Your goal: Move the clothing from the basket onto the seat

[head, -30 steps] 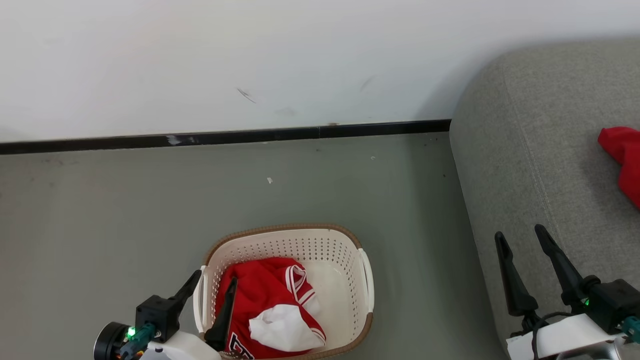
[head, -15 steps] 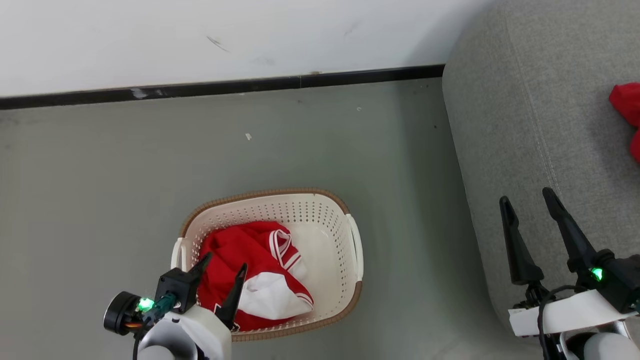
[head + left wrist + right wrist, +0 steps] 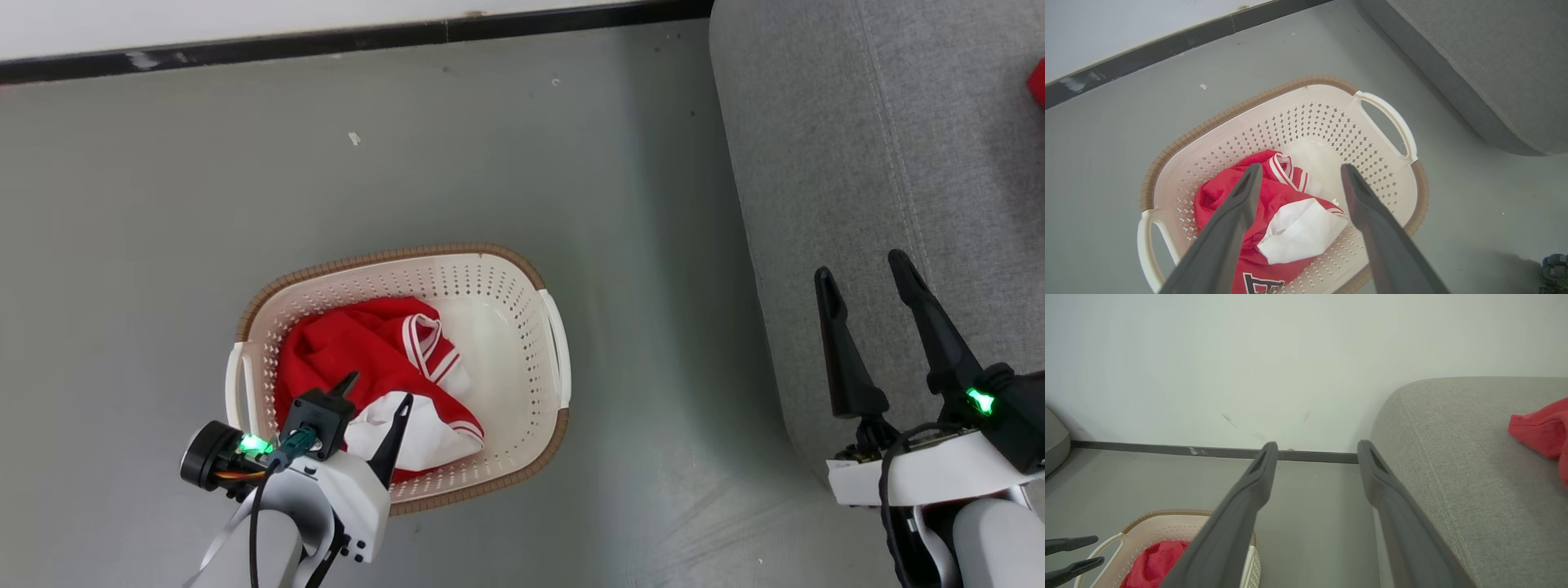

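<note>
left end effector (image 3: pixel 380 389): fingers apart, gripping nothing, tips hanging over the near-left part of the basket (image 3: pixel 482 286), above the clothing (image 3: pixel 351 347). we cannot tell whether they touch the fabric. right end effector (image 3: pixel 860 265): fingers apart, gripping nothing, over the front edge of the seat (image 3: pixel 857 147).

edges and room: the basket stands on the floor (image 3: pixel 163 204), well apart from the seat's rounded corner, with an open strip of floor between them. open floor lies on every side of the basket, up to the black baseboard (image 3: pixel 326 39) under the white wall (image 3: pixel 1249 355). the right end of the basket's inside is bare.

clothing: a red bundle, white lining turned out, striped trim showing, bunched against the basket's left side. a second red piece (image 3: pixel 1539 430) lies on the seat cushion at the far right, apart from the right end effector.

floor: grey, smooth, a few small specks near the baseboard.
</note>
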{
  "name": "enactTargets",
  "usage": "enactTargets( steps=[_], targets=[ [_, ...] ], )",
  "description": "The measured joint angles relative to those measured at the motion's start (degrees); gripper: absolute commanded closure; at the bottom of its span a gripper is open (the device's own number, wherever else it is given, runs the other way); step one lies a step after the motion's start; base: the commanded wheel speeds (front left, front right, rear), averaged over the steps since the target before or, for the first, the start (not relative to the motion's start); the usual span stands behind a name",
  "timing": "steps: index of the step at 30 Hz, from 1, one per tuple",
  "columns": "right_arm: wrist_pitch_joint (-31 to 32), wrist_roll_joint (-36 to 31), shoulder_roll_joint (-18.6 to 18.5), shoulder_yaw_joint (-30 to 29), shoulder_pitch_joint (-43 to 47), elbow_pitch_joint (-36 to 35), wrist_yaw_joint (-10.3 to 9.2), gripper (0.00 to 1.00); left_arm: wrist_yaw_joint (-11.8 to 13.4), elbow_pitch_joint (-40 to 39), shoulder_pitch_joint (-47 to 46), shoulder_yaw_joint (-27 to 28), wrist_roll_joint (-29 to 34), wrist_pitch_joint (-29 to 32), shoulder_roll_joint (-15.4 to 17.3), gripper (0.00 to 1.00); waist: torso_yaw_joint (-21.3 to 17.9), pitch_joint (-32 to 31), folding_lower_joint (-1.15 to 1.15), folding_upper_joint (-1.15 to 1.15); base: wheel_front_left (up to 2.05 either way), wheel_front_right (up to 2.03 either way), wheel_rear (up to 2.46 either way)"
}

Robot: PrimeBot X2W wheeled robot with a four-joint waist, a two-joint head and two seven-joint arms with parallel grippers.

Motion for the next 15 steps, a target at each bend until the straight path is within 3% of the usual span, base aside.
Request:
enactTargets(
  steps=[15],
  targets=[
    [0.0, 1.0, 0.0, 0.3, -5.2, -1.1, 0.0, 0.0, -0.4, 8.0, -7.6, -1.7, 3.5, 1.6, 0.7, 0.0, -2.7, 8.8, 0.0, 0.0, 0.0, 0.0, 0.0]
  ],
)
